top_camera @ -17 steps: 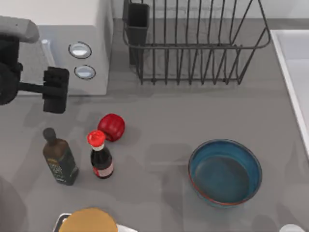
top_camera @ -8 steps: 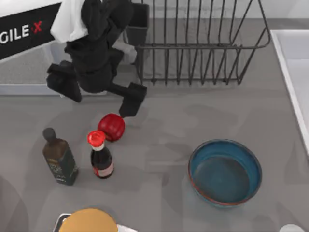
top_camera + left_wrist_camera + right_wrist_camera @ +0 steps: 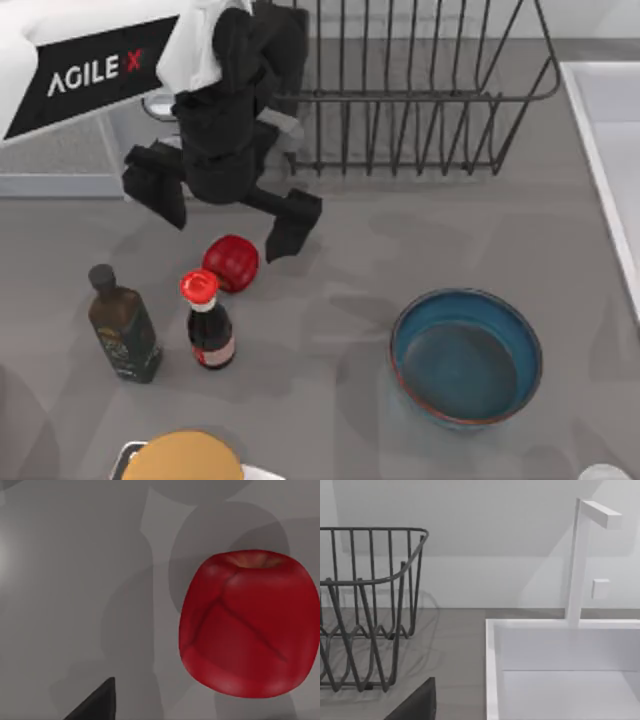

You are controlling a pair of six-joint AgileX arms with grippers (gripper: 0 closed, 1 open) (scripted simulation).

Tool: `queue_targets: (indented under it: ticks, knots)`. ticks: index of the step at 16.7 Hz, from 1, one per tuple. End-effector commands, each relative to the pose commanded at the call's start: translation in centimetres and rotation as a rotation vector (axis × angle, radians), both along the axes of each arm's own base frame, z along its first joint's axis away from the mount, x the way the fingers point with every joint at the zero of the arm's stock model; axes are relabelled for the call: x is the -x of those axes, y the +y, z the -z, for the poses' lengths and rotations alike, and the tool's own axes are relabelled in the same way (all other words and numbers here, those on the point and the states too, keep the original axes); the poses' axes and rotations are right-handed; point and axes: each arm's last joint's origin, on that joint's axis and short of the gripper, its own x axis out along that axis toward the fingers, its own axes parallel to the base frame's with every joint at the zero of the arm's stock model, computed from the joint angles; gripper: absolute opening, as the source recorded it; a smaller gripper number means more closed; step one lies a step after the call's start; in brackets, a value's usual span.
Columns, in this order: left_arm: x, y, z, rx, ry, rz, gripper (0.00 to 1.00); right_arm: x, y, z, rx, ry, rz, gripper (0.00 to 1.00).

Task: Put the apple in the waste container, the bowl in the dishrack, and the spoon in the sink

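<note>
Apple count is one: a small glossy red round apple (image 3: 231, 263) sitting on the grey tabletop (image 3: 400, 250), just beside a red-capped dark sauce bottle (image 3: 208, 322), with a dark green oil bottle (image 3: 122, 325) further toward the table's left. So two bottles. One teal-blue glazed bowl (image 3: 466, 356) with a reddish-brown rim sits well apart on the right, empty. One dark wire dishrack (image 3: 410, 90) at the back, one pale white sink (image 3: 605, 150) at the right edge.

Left gripper (image 3: 226, 212) hangs over the apple, pointing down, jaws spread wide, one black finger (image 3: 291, 222) just beside the fruit, not touching. Left wrist view has the apple (image 3: 250, 624) up close. Right gripper's jaws: can't tell; its wrist camera faces the dishrack (image 3: 367, 605) and sink (image 3: 560, 670).
</note>
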Motion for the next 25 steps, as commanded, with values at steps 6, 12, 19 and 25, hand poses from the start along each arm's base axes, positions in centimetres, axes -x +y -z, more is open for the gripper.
queue_targets:
  ticks: [6, 12, 19, 25]
  knots:
    - [-0.4, 0.2, 3.4, 0.002, -0.004, -0.001, 1.00, 0.0, 0.0, 0.0, 0.000, 0.000, 0.000, 1.00]
    - [-0.4, 0.4, 7.0, 0.000, 0.000, 0.000, 1.00, 0.0, 0.0, 0.0, 0.000, 0.000, 0.000, 1.00]
    - [-0.4, 0.4, 7.0, 0.000, 0.000, 0.000, 0.62, 0.0, 0.0, 0.0, 0.000, 0.000, 0.000, 1.00]
    - [-0.4, 0.4, 7.0, 0.000, 0.000, 0.000, 0.17, 0.0, 0.0, 0.0, 0.000, 0.000, 0.000, 1.00]
